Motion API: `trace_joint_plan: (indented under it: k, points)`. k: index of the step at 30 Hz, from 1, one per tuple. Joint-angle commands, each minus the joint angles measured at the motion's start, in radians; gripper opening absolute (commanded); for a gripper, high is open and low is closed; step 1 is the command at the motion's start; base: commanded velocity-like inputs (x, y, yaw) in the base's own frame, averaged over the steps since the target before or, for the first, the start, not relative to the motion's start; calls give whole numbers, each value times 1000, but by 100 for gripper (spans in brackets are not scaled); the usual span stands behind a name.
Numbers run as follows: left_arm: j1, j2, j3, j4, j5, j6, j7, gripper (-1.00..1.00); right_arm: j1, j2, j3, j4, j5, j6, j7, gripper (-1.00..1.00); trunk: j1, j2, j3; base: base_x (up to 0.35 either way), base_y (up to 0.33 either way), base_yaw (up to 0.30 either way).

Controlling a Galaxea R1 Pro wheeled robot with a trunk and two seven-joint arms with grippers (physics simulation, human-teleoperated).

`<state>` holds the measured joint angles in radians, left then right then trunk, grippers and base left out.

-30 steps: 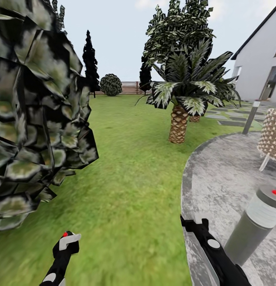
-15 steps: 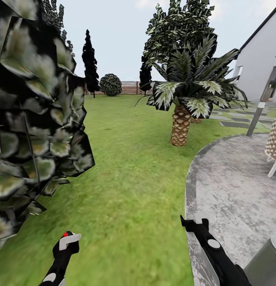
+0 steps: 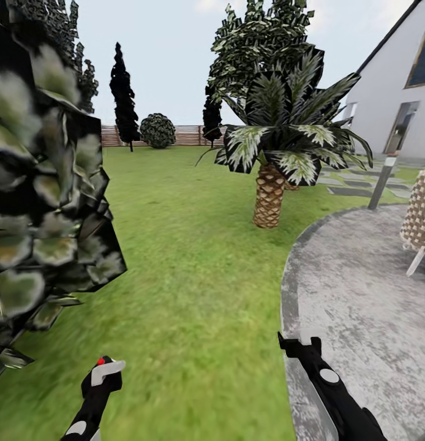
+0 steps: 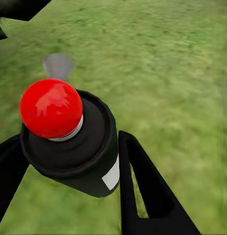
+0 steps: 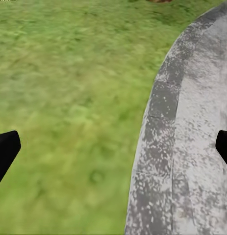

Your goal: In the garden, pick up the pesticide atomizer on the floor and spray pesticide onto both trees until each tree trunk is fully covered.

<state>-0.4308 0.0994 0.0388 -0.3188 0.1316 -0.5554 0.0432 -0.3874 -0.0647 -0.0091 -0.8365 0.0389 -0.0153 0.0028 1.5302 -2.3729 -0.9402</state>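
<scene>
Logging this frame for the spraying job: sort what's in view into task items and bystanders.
Job:
- black pesticide atomizer with round red cap, clamped in the left end effector
- green lawn of the garden
- short palm with criss-cross trunk

Bystanders:
- round grey paved patch
- dark leafy bush close at left
- grey lamp post
- white house
- brown slat fence

Short palm (image 3: 269, 196) stands near, perhaps, a wicker chair (image 3: 419, 214).

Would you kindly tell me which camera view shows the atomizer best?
The left wrist view: the atomizer sits close up between the jaws, red ball top and black body clear. The head view shows it small, low at left.
</scene>
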Motion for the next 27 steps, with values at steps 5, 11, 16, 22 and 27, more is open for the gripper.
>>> trace_joint_plan:
  k: [5, 11, 16, 22, 27]
  points:
    - [0, 0, -1, 1, 7, -3, 0, -100, -1, 0, -1, 0, 4, -2, 0, 100, 0, 0, -1, 340, 0, -180]
    - [0, 0, -1, 1, 6, -3, 0, -100, -1, 0, 0, 16, 4, -3, 0, 100, 0, 0, -1, 340, 0, -20]
    - [0, 0, -1, 1, 6, -3, 0, -100, -1, 2, 0, 43, 3, -4, 0, 100, 0, 0, -1, 340, 0, -1]
    - [0, 0, -1, 1, 6, -3, 0, -100, -1, 2, 0, 45, 3, -5, 0, 100, 0, 0, -1, 340, 0, 0]
    - [0, 0, -1, 1, 6, -3, 0, -100, -1, 1, 0, 45, 2, -5, 0, 100, 0, 0, -1, 340, 0, 0]
